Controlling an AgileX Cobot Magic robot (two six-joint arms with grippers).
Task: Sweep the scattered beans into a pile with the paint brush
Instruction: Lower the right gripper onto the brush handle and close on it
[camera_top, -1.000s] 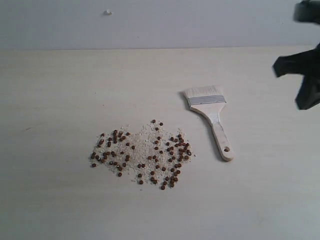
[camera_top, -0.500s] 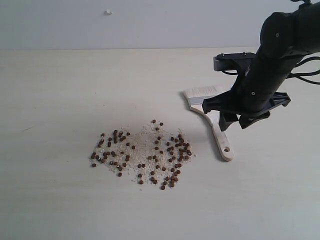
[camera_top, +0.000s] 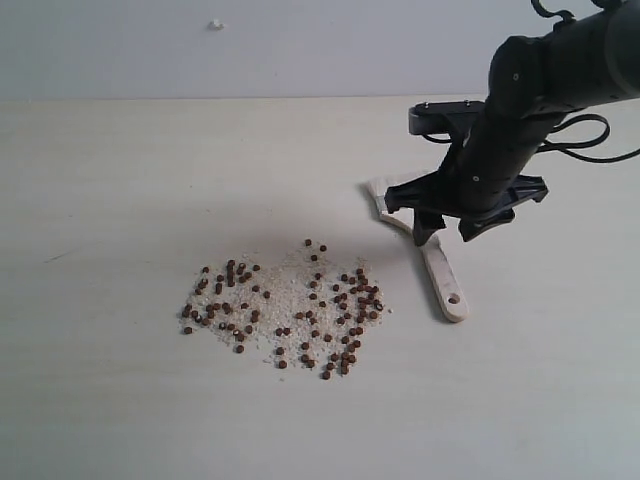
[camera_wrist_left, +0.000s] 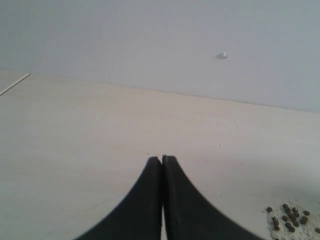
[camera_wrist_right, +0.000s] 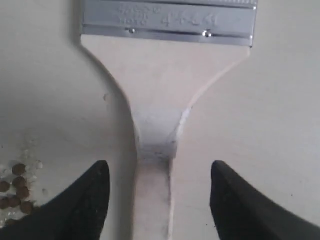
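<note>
Hovering right over the paint brush (camera_top: 443, 280), the right hand (camera_top: 447, 232) has its jaws spread either side of the handle's neck, handle running straight between them, nothing touching. The beans (camera_top: 285, 305) sit near the brush on the table (camera_top: 120, 180); left hand (camera_wrist_left: 162, 165), pressed together, looks nowhere near it

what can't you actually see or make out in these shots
Exterior view: the right gripper and its arm hide most of the paint brush head.
Right wrist view: bristles cut off by the edge; ferrule stamp too blurred to read.
Left wrist view: beans mostly cut off at the corner.
</note>
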